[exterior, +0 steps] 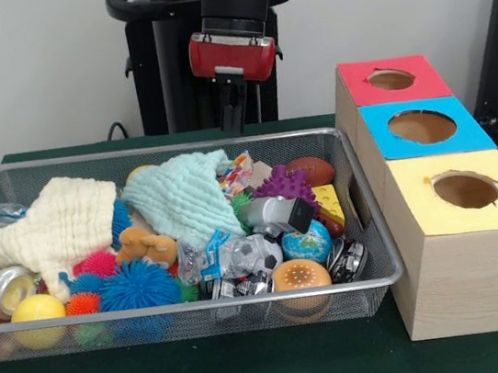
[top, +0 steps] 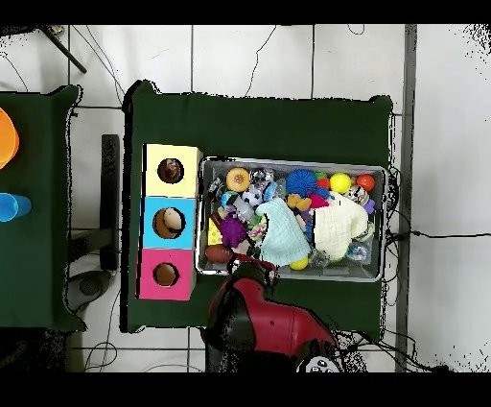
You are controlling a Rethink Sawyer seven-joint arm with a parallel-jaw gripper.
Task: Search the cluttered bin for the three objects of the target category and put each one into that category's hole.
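Note:
The silver wire-mesh bin [exterior: 169, 147] sits mid-table, full of clutter; it also shows in the overhead view [top: 288, 162]. One crinkled confetti piece [exterior: 236, 173] pokes out beside the mint cloth near the bin's far rim. A second crinkled piece with blue, white and red [exterior: 207, 254] lies near the front, half buried. A third cannot be made out. The round hole [exterior: 466, 189] in the yellow-topped wooden box stands right of the bin, nearest the camera, and shows overhead too [top: 171, 171]. My gripper [exterior: 237, 119] hangs empty just behind the bin's far rim.
A cream cloth [exterior: 59, 222] and a mint cloth [exterior: 181, 194] cover much of the bin. Spiky balls [exterior: 138, 286], a purple spiky ball [exterior: 284, 184], a brown football [exterior: 312, 170] and cans [exterior: 3, 288] lie around them. Blue-topped [exterior: 422, 128] and red-topped [exterior: 392, 80] boxes stand behind the yellow one.

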